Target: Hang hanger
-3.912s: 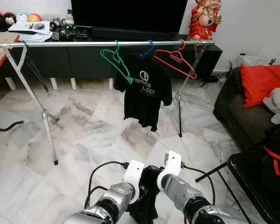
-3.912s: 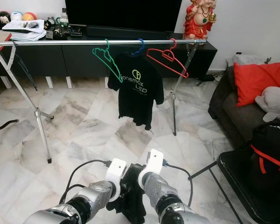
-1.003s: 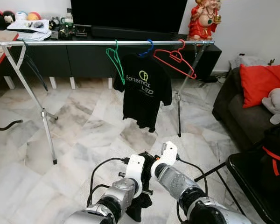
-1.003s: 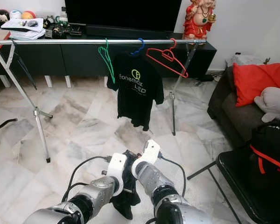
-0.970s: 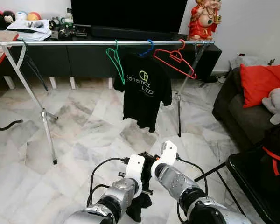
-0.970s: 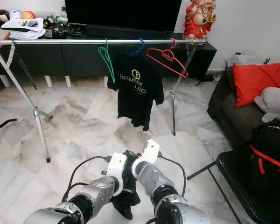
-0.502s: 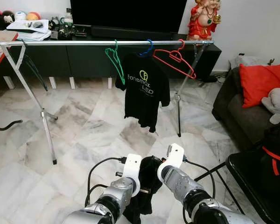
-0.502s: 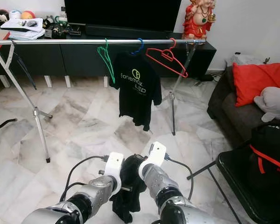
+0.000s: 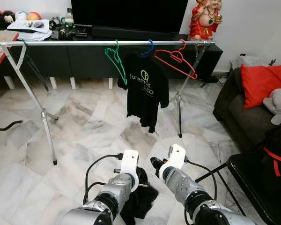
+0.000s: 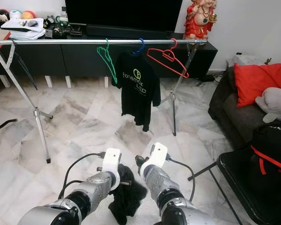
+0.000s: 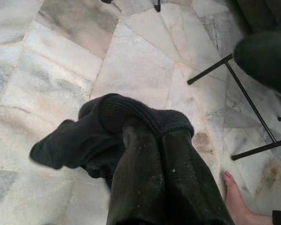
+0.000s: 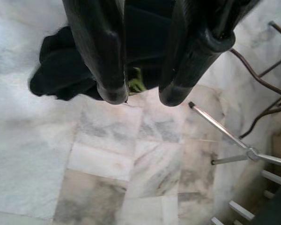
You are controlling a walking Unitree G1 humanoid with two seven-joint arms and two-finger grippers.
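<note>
Four hangers on rail: dark hanger at the left end, green hanger (image 9: 116, 60), blue hanger (image 9: 149, 47) carrying the black printed T-shirt (image 9: 146, 91), red hanger (image 9: 176, 60); all hooked over the steel rail (image 9: 75, 43) of the drying rack, well apart from your arms.
Task item: no free hanger can be made out near either gripper; what you hold is a dark garment (image 11: 107, 136), bunched low over the marble floor (image 9: 79, 126).
Left gripper (image 11: 158, 140): fingers pressed together on a fold of the garment, most of the cloth hanging bunched beyond the tips. Judged reason: to keep the cloth off the floor while the other arm works.
Right gripper (image 12: 143, 96): fingers slightly parted, nothing pinched between the tips; the garment hangs just behind them, with a yellow-green patch (image 12: 135, 84) showing in the gap. Judged reason: poised to take a second hold.
Rail: its long stretch between the rack's left leg (image 9: 42, 112) and the green hanger is the likely hanging spot.
Surroundings: black chair (image 9: 257, 183) near your right arm; a person's bare foot (image 11: 236, 199) on the floor close by.
Caution: mind the chair legs and the foot when you step forward.
</note>
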